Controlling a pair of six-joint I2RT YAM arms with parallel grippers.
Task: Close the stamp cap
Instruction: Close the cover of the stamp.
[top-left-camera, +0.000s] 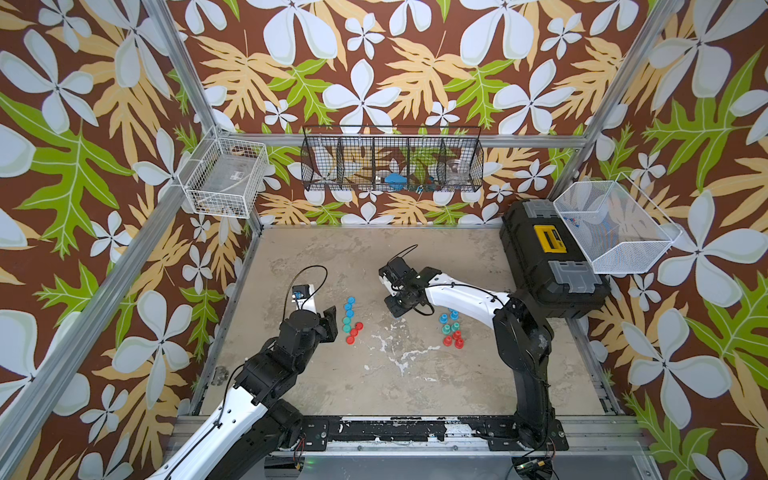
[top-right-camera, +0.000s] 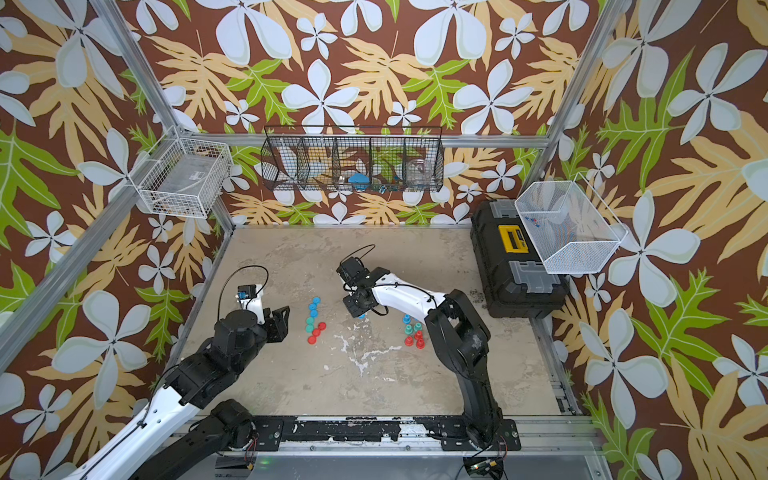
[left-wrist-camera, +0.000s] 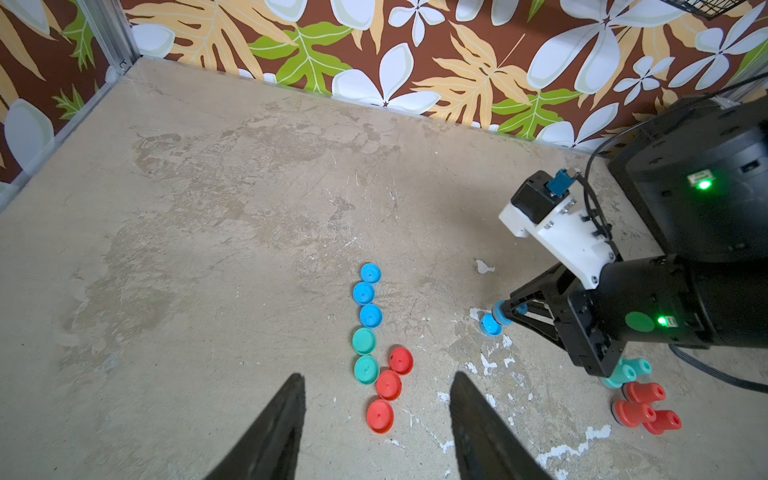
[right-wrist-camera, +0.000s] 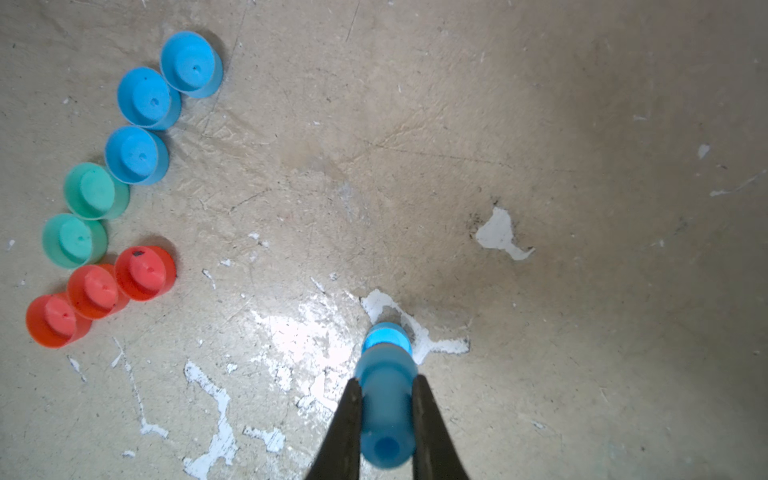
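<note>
top views, right end effector (top-left-camera: 395, 308): low over the middle of the tabletop (top-left-camera: 374, 374), between the cap row on the left and the loose stamps (top-left-camera: 451, 328) on the right; a sliver of a blue cap (top-right-camera: 360, 316) shows under it.
top views, left end effector (top-left-camera: 330, 322): near-left, just beside the cap row, touching nothing.
left wrist, left end effector (left-wrist-camera: 377, 375): jaws partly apart and empty, hanging beside the row of three blue caps (left-wrist-camera: 364, 293), two teal caps (left-wrist-camera: 365, 355) and three red caps (left-wrist-camera: 390, 384).
left wrist, blue stamp (left-wrist-camera: 494, 322): clamped in the right end effector (left-wrist-camera: 509, 309), leaning, its wide foot just above a blue cap on the tabletop.
right wrist, right end effector (right-wrist-camera: 385, 380): closed tight on the stem of the blue stamp (right-wrist-camera: 386, 415), wide foot pointing down at the tabletop.
step in hand: likely lowering the stamp mid-tabletop into the blue cap under it.
doing it well: stand the stamp square rather than leaning, grip only the stem so the foot is free, and keep to the blue cap — not teal or red. line the foot up with it, then press straight along the stem until it seats.
risk: a tilted press would probably skid the cap aside.
</note>
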